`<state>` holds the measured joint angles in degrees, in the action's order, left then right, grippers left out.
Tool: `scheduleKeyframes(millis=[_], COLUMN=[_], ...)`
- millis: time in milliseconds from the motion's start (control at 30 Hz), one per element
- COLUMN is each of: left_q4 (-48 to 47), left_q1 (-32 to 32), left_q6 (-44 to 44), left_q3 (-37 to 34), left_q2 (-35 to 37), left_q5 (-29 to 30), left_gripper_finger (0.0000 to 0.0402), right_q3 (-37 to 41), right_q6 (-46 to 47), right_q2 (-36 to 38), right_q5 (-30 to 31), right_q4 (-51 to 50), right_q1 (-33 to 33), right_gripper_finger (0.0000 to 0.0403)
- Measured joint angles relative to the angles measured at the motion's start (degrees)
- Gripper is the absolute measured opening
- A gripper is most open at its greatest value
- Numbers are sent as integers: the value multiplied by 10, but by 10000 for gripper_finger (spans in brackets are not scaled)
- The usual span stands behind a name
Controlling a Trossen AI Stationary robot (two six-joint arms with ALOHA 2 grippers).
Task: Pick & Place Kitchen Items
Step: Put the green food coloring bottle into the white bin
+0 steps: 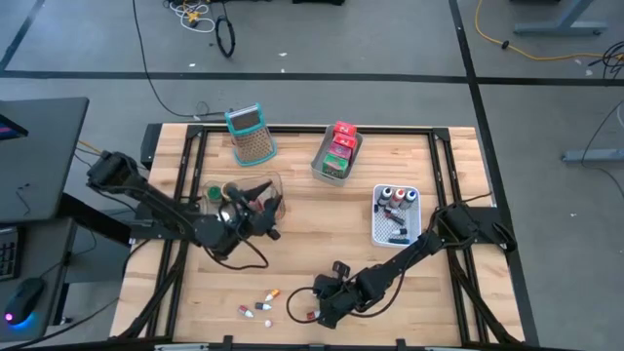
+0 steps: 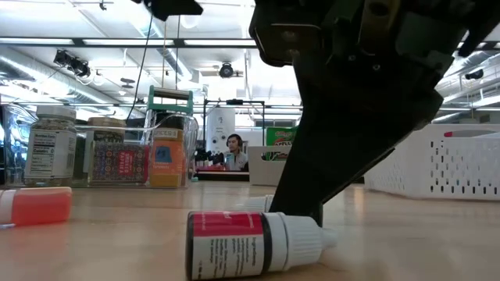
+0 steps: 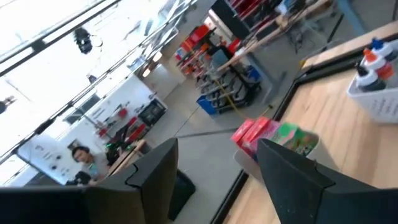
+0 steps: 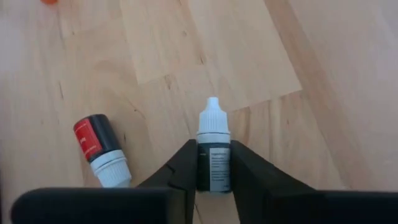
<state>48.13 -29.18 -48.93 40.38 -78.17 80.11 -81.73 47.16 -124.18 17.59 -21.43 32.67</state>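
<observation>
Right wrist view: right end effector [image 4: 213, 168] clamped on small dark white-capped dropper bottle [image 4: 213, 152]; best lifted straight, clear of red-labelled neighbour bottle [image 4: 101, 149]; left end effector [image 3: 217, 180] spread wide, empty.

right gripper [image 4: 213, 180] clamped, left gripper [image 3: 214, 180] agape

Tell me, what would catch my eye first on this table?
Probably the right pincer near the table's front edge, shut on a small white-capped bottle, with a second red-labelled bottle lying loose on the wood beside it. Next, the left pincer raised open by the clear bin of jars at the left, and the white basket of bottles at the right.
</observation>
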Motion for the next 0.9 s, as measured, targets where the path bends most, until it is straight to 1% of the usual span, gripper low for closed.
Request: scheduleKeyframes(millis=[100, 167, 233, 300, 400, 467, 533, 633, 700, 833, 900], left_q4=[-18, -23, -23, -23, -23, -24, -24, -24, -24, -23, -24], left_q1=[-11, -17, -23, -29, -42, -54, -69, -91, -104, -127, -138], left_q6=[6, 12, 18, 26, 37, 43, 51, 63, 63, 72, 85], left_q3=[-5, -5, -5, -5, -5, -5, -5, -5, -5, -5, -5], left_q2=[0, 0, 0, 0, 0, 0, 0, 0, 0, 0, 0], left_q5=[16, 18, 18, 21, 47, 74, 97, 99, 99, 99, 99], left_gripper_finger=[228, 228, 228, 228, 228, 228, 228, 228, 228, 228, 228], right_q3=[0, 2, 4, 6, 3, 3, 4, 3, 3, 7, 30], right_q6=[4, 6, 8, 9, 21, 34, 67, 143, 182, 243, 262], right_q2=[4, 11, 25, 45, 86, 109, 137, 193, 224, 287, 313], right_q5=[-9, -16, -21, -12, 14, 15, 22, 49, 69, 129, 139], right_q4=[-1, -4, -37, -76, -167, -248, -325, -451, -518, -607, -606], right_q1=[-3, -7, -12, -16, -24, -30, -36, -42, -42, -41, -42], right_gripper_finger=[66, 75, 89, 99, 98, 88, 78, 75, 84, 103, 105])
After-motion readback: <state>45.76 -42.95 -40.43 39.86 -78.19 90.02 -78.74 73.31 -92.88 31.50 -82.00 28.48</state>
